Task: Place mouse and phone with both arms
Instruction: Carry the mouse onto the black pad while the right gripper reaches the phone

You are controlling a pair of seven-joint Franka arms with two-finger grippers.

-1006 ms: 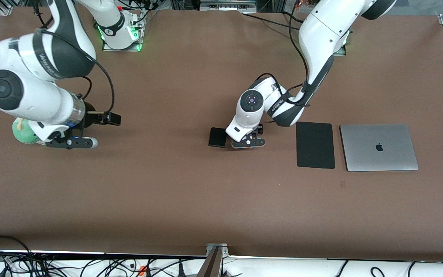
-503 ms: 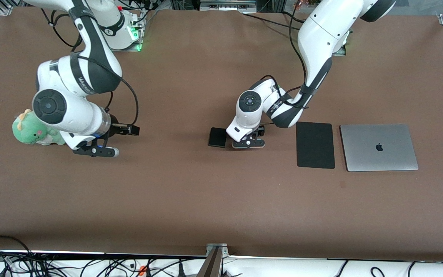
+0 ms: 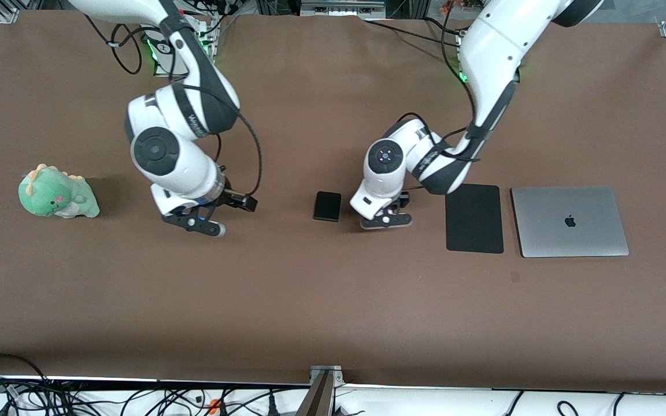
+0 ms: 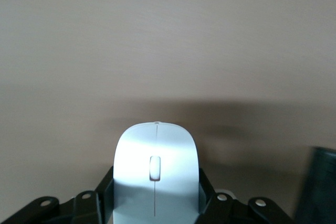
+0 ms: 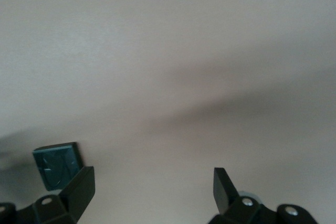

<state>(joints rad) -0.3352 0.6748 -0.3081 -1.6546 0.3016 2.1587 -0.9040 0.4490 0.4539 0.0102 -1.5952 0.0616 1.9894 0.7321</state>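
Mouse (image 4: 156, 177) sits clamped in the left claw (image 3: 386, 220), low over the worktop (image 3: 321, 300) between the phone (image 3: 327, 206) and the black mat (image 3: 474, 218), with a closed laptop (image 3: 569, 221) beside the mat. The right claw (image 3: 197, 222), fingers spread and empty, hangs over bare worktop between the phone and a green plush toy (image 3: 55, 193). Nothing lies between either claw and the phone.

1 phone (image 3: 327, 206), 1 mouse (image 4: 156, 171), 1 laptop (image 3: 569, 221), 1 mat (image 3: 474, 218)
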